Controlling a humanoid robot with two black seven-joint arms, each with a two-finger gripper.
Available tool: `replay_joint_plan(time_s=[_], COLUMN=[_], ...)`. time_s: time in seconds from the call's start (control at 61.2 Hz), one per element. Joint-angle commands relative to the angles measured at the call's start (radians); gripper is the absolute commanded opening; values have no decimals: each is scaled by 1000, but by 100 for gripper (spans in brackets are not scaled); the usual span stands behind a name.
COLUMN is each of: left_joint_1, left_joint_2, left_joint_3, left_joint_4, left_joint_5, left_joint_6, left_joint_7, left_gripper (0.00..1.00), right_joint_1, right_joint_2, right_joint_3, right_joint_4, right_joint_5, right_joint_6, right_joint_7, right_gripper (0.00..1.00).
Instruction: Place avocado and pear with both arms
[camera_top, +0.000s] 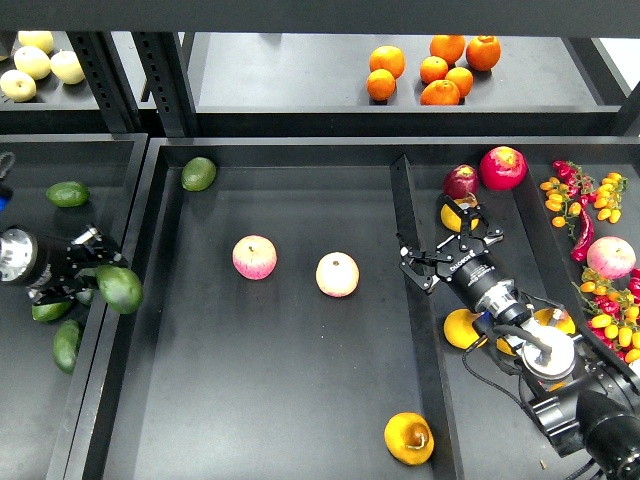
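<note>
My left gripper is shut on the dark green avocado and holds it over the rim between the left tray and the middle tray. The yellow-orange pear with its dark hollow lies at the front of the middle tray, untouched. My right gripper is open and empty, above the divider at the right tray's left edge, far from the pear.
Two pink-and-yellow apples lie mid-tray; a rounder green fruit at its back left. Paler avocados lie in the left tray. Apples, yellow fruit and small peppers fill the right tray. Oranges sit on the shelf.
</note>
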Motion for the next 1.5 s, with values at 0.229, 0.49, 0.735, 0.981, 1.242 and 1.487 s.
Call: replay_joint_plan(time_s=[0.229,0.49,0.735,0.981,1.242,1.487], left_joint_1=[17,27,68,85,122,186], left_joint_2=[53,56,55,55,67,70], left_joint_3=[-15,-17,-18,-20,-75,-126], left_joint_4=[61,131,202,243,268,279], left_joint_5=[-45,-65,-77,-90,-93,-93], left_joint_6=[0,0,0,0,0,0], left_joint_7=[0,0,0,0,0,0], left_gripper=[20,20,21,21,22,23], right_joint_1=[0,0,-3,-9,-14,-18], right_joint_2=[0,0,0,0,0,0], right_joint_3=[2,3,3,3,3,3], right_joint_4=[0,0,0,0,0,0], right_joint_5=[0,0,0,0,0,0], right_joint_6=[0,0,0,0,0,0], right_joint_7=[1,1,1,1,1,1], right_gripper=[99,99,99,99,99,99])
